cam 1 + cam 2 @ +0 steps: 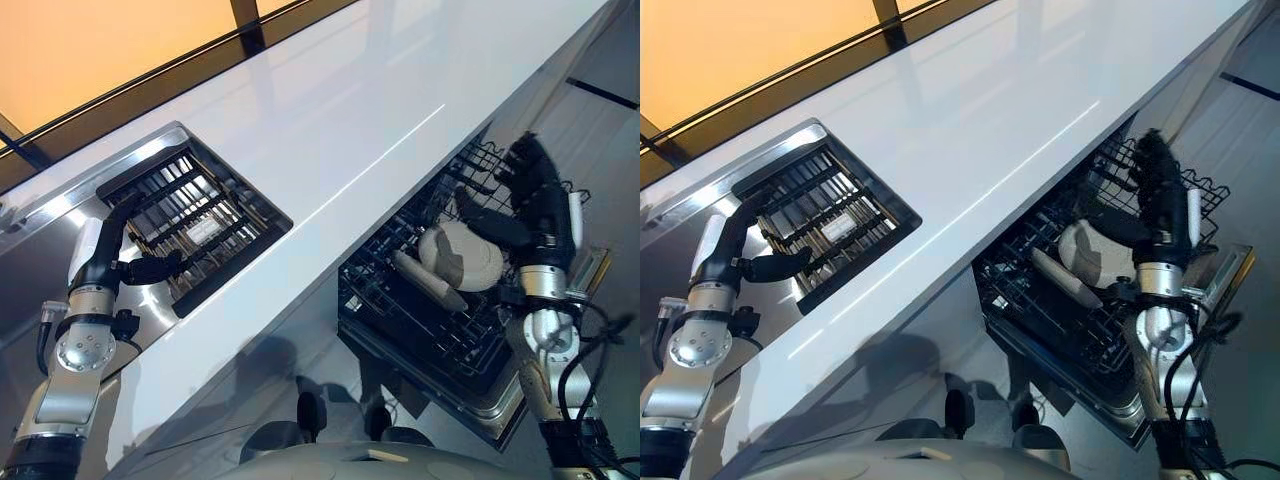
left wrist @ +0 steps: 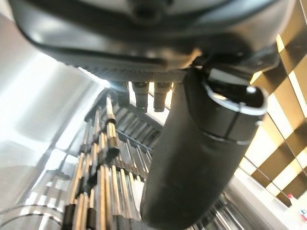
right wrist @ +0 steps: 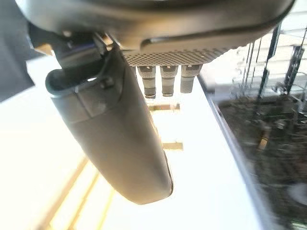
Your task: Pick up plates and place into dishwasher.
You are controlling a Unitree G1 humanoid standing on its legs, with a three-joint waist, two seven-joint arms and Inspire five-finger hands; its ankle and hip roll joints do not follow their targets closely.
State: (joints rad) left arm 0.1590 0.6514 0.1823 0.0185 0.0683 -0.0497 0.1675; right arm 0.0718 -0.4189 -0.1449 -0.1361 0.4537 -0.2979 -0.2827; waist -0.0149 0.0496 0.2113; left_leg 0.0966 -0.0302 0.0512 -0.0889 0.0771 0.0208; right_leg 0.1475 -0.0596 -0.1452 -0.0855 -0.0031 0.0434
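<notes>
Left hand hovers over the dark slatted dish rack sunk in the steel sink, fingers straight, thumb spread, holding nothing. No plate visible in that rack from the head views; the left wrist view shows just bars and slats past the thumb. Right hand is up above the black wire dishwasher basket pulled out below the long white glossy countertop; fingers relaxed and extended, empty. One pale round ceramic plate already sits in the basket, leaning on a second pale flat dish beside it, just below the right hand.

Step in hand looks like reaching for the next plate at the sink. Do it well: bring fingers down along the slats, not across, and pinch a rim with the thumb opposed. Watch for fingers snagging between bars. Right hand should clear the basket tines before anything is lowered in.
</notes>
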